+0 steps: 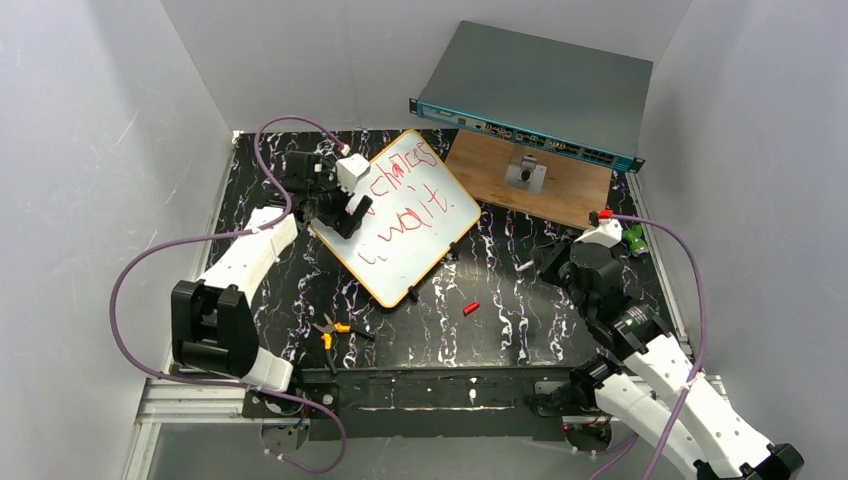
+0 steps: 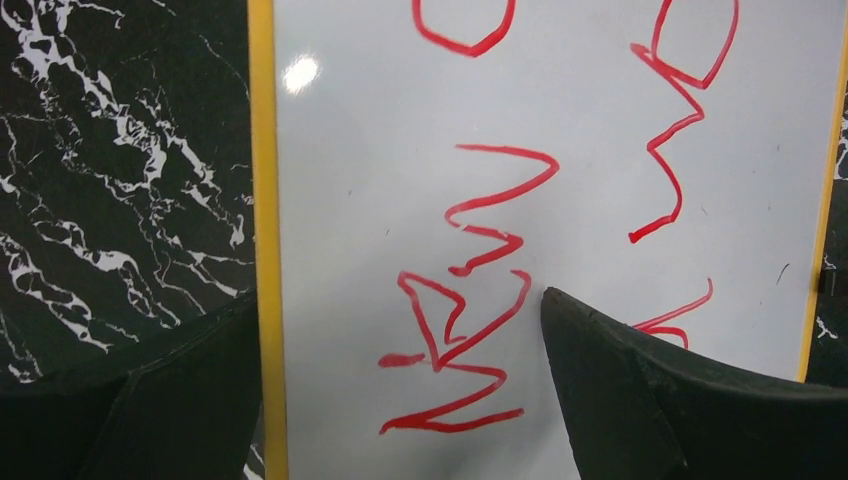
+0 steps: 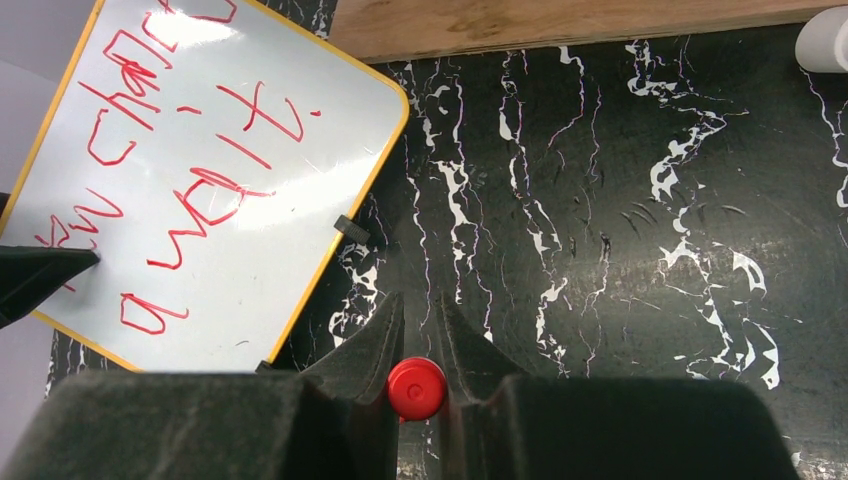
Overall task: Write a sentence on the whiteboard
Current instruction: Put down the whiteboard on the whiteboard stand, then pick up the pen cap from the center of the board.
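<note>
left gripper (image 2: 400, 330): jaws wide apart, holding nothing, over the whiteboard (image 1: 425, 250) near its orange rim | right gripper (image 3: 420, 312): pinched on red marker (image 3: 416, 388), well apart from whiteboard | whiteboard: on black marbled table (image 1: 520, 310), left of centre, red sentence (image 1: 405, 205) on it

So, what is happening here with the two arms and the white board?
The whiteboard sits on the table with red writing in two lines on it. The left gripper hangs open over one edge of it, holding nothing. The right gripper is off to the side, shut on a red marker.
</note>
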`<state>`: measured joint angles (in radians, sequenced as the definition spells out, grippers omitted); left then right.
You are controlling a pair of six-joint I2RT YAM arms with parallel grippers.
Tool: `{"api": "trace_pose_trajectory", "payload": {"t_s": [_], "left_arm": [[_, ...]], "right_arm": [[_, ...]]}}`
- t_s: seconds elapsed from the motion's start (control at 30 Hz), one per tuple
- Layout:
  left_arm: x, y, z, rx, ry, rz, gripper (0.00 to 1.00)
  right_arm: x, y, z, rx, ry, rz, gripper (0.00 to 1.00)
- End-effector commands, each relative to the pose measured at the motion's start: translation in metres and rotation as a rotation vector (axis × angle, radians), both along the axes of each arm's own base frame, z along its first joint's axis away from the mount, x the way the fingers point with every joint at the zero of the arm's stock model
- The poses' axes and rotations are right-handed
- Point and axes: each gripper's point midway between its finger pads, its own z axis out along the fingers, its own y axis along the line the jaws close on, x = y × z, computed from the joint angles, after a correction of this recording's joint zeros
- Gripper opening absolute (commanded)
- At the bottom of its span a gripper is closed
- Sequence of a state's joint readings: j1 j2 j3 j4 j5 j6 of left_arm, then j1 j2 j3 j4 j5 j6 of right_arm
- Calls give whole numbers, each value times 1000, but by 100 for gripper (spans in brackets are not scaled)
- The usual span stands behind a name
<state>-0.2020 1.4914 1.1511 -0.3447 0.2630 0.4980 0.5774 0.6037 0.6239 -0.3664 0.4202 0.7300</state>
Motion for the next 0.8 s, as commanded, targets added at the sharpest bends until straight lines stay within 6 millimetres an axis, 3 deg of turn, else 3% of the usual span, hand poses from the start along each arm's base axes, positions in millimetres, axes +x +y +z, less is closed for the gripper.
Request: {"api": "trace_pose_trajectory", "payload": {"t_s": [0.0, 0.23, 0.4, 0.57, 0.77], "left_arm": [[-4, 16, 33, 39, -42, 71, 98], [5, 20, 48, 33, -78, 122, 98], [16, 54, 79, 89, -157, 352, 98], [1, 73, 112, 75, -214, 490, 98], [-40, 83, 139, 6, -247, 579, 98]], "right_arm": [[7, 1, 10, 18, -43, -17, 1], [9, 3, 13, 24, -50, -17, 1], [8, 1, 16, 19, -57, -18, 1], [9, 1, 17, 20, -59, -20, 1], [13, 3, 23, 13, -69, -18, 1]]}}
